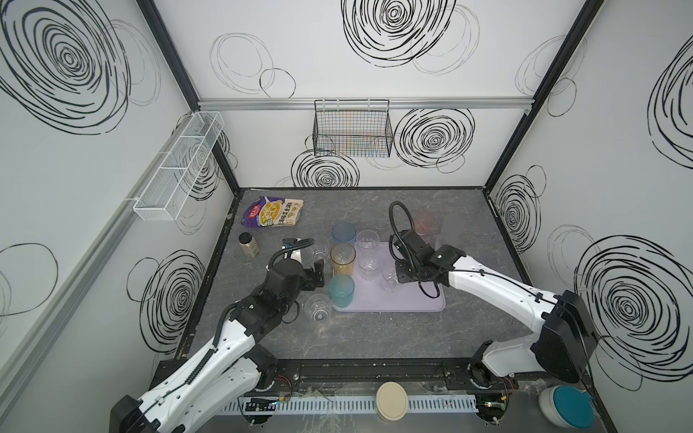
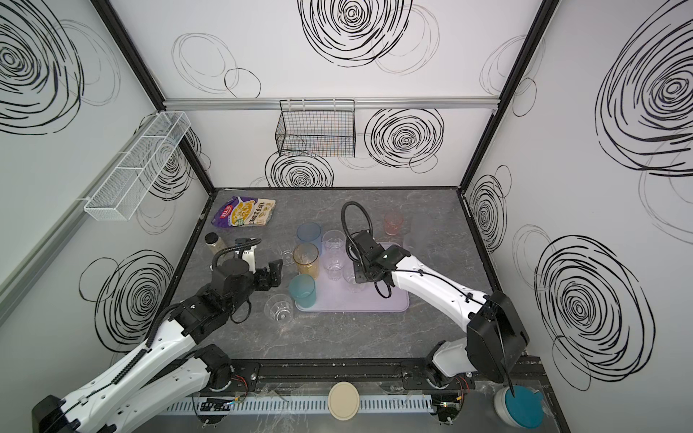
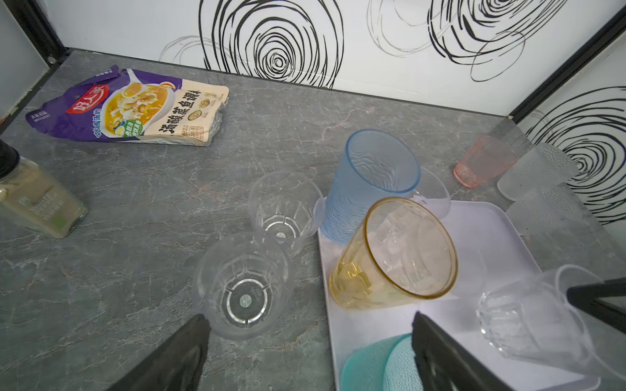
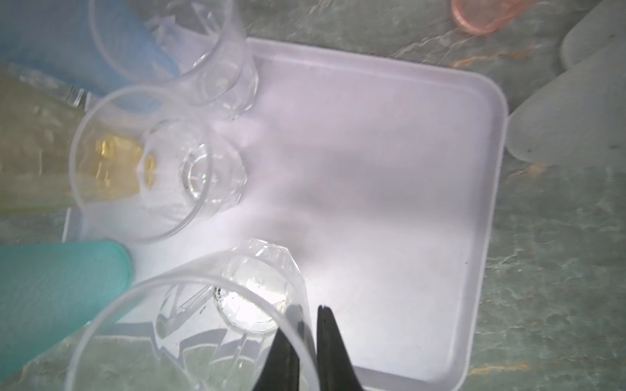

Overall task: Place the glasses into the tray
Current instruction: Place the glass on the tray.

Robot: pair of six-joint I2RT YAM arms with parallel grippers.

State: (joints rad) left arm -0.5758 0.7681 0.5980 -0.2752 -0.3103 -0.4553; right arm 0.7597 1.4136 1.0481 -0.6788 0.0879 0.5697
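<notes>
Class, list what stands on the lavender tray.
Blue tumbler, amber tumbler and teal tumbler along one edge, two clear tumblers beside them, a third clear tumbler pinched at its rim by the right gripper. That arm hides part of the tray in both top views.

Both top views look from high above the front edge, down and toward the back wall (image 1: 356, 56), far enough off to take in the whole table (image 1: 375, 337). They share nearly everything, shifted a little sideways. The left wrist camera sits low over the table and looks obliquely past the left fingers (image 3: 176, 359) toward the back wall. The right wrist camera looks almost straight down past the right fingers (image 4: 333, 345), very near the tray (image 4: 372, 152), and its picture is soft. Both wrist views share the tray, the amber glass (image 3: 393, 250) and the pink glass (image 4: 481, 17).
</notes>
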